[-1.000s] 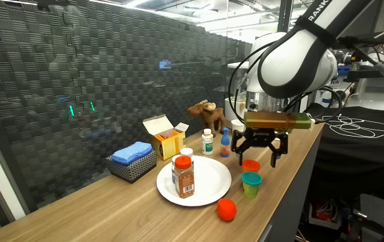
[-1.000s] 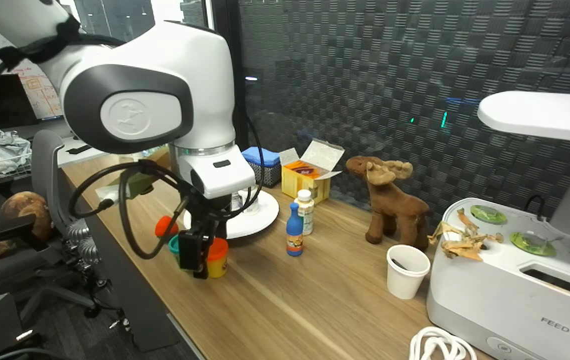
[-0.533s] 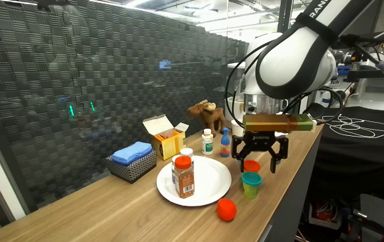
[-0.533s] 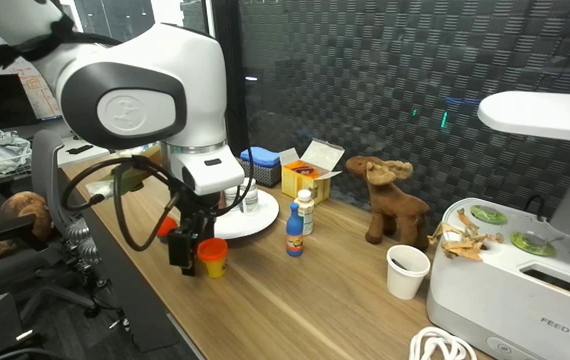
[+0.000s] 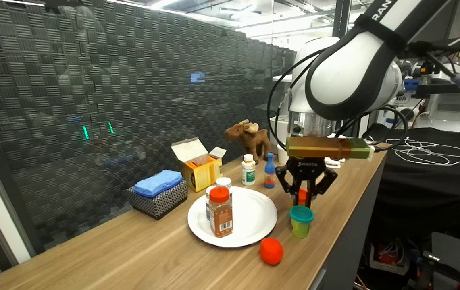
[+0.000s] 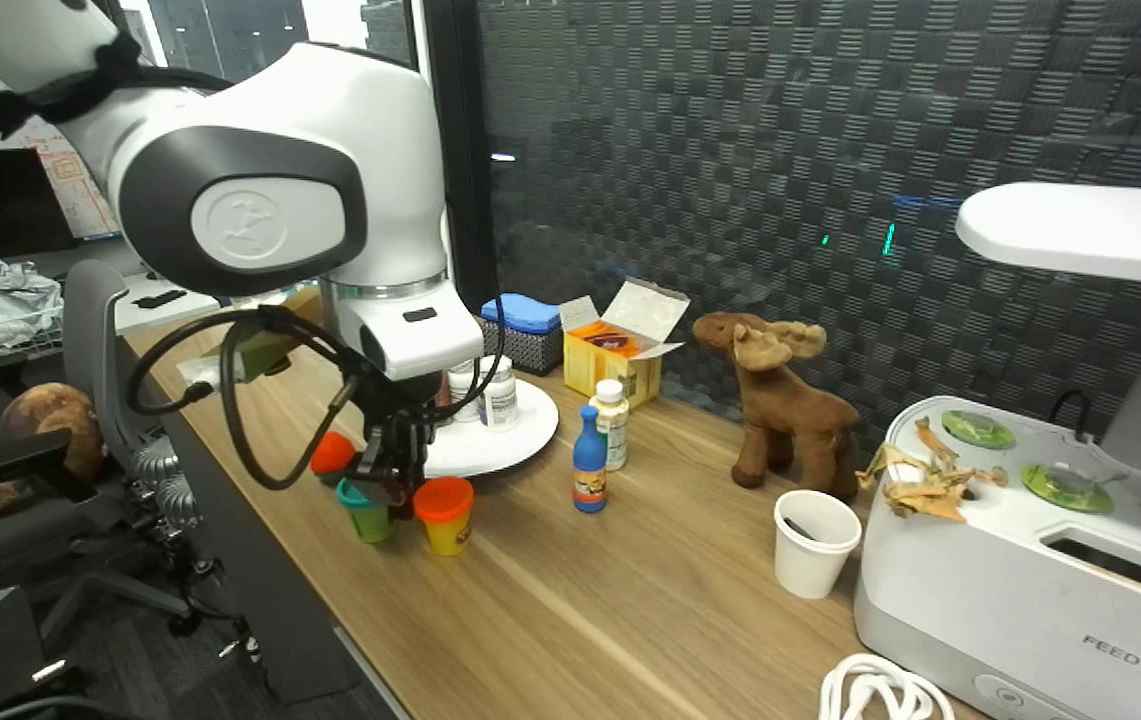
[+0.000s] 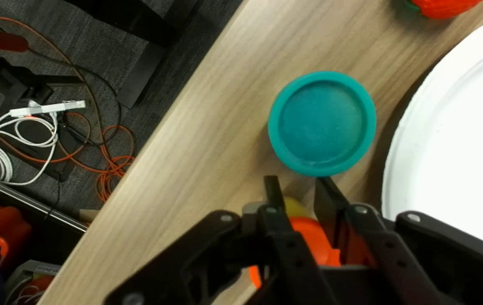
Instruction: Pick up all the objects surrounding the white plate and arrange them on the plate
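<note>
In an exterior view, a red-capped jar stands on the white plate, a red-orange ball near the rim. In an exterior view, two white bottles share the plate; the teal-lidded cup and orange-lidded cup stand on the worktop. In the wrist view, the jaws stand slightly apart near both cups

- Wood-grain surface, carrying the items below.
- White plate, lying flat.
- Teal-lidded cup and orange-lidded cup, upright, near the plate.
- Orange ball, just beside the plate's rim.
- Green-labelled white bottle and blue bottle, both upright, close together.
- Open yellow box, near a dark patterned box.
- Brown toy moose, standing, near a white cup.
- White appliance and bundled white cable.
</note>
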You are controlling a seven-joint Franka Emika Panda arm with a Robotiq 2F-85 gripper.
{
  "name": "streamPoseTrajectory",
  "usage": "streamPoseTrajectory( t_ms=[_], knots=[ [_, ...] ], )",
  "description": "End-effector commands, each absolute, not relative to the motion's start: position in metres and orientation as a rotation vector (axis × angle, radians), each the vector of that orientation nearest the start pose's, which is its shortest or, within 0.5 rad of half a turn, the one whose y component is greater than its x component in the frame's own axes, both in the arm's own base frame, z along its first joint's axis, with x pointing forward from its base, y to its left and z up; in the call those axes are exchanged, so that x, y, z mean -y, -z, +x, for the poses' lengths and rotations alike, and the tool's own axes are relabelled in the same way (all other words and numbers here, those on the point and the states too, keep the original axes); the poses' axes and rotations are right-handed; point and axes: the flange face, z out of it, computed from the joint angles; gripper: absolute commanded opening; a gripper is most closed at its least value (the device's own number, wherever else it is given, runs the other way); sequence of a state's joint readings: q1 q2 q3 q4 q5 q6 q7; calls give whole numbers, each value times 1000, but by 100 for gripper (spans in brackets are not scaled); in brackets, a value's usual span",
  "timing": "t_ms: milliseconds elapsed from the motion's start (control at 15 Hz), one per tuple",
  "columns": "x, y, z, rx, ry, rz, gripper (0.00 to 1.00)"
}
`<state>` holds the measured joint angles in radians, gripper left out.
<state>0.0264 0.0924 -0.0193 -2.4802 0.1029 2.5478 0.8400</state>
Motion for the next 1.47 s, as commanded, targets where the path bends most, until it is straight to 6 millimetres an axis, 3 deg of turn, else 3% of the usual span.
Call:
streamPoseTrajectory(
  t_ms=[0, 67, 133, 267, 667, 933, 1400],
  knots=[
    [-6, -259, 471, -1397, 5, -2747, 6],
    [-6, -258, 471, -1395, 9, -2747, 2],
    [-6, -258, 470, -1387, 16, -2753, 32],
    [-6, -259, 468, -1368, 19, -2766, 29],
    [-10, -255, 461, -1315, 7, -2821, 73],
    [-17, -257, 472, -1312, 97, -2793, 99],
    [-18, -252, 484, -1318, 169, -2806, 100]
  ],
)
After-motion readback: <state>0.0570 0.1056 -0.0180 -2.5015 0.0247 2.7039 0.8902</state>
